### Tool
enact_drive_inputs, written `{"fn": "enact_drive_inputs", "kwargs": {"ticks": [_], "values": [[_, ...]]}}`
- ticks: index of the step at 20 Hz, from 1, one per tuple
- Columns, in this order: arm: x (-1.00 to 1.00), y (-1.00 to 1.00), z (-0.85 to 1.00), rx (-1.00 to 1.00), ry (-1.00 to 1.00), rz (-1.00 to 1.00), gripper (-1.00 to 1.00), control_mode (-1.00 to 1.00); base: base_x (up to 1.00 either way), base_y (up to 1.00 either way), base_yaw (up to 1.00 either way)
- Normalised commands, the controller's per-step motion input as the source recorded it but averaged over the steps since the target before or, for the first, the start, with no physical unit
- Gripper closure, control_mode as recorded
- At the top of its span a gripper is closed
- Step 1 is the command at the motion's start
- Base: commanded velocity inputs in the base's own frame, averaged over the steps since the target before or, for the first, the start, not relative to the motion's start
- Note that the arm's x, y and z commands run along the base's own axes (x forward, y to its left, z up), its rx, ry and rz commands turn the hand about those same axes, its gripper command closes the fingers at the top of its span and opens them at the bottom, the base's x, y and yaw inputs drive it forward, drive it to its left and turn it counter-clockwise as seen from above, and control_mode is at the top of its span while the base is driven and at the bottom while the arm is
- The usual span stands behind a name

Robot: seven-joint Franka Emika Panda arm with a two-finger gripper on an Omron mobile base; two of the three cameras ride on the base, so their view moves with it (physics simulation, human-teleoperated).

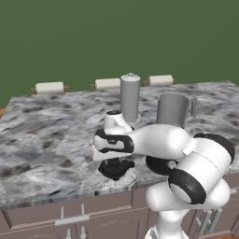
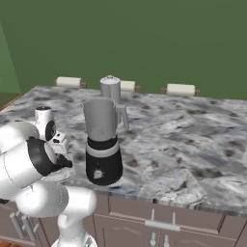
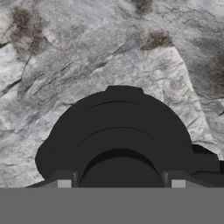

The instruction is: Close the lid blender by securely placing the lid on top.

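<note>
Right under me lies the lid (image 3: 120,140), flat on the counter (image 3: 87,52) near its front edge, knob up, its small tab jutting away from me toward the top of my hand view. My gripper (image 3: 121,181) sits low over it, one finger (image 3: 64,180) on each side of the centre knob. I cannot tell whether the tips are pressing the knob or just bracketing it, nor whether I've got real hold of anything.

I judge this as the pick-up step: the lid is still on the stone, not on the jar. Next I need to squeeze firmly on the knob, lift straight up and keep the disc level.

Beyond, to my right, stands the blender (image 2: 103,144), upright, jar mouth open to the ceiling, handle on its far-right side. The lid must travel there, well above the rim, then descend centred.
</note>
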Motion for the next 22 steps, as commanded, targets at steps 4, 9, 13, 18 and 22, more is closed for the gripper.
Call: {"fn": "enact_drive_inputs", "kwargs": {"ticks": [4,9,13,18,22], "values": [[0.00,0.00,0.90,0.00,-0.03,-0.05,1.00,-1.00,0.00,0.00,0.00],[0.00,0.00,1.00,-0.03,0.00,-0.05,1.00,-1.00,0.00,0.00,0.00],[0.00,0.00,0.92,-0.05,-0.05,-0.01,1.00,-1.00,0.00,0.00,0.00],[-0.06,0.00,0.78,-0.07,-0.10,0.00,1.00,-1.00,0.00,0.00,0.00],[-0.15,0.00,0.74,-0.07,-0.09,0.00,1.00,-1.00,0.00,0.00,0.00]]}}
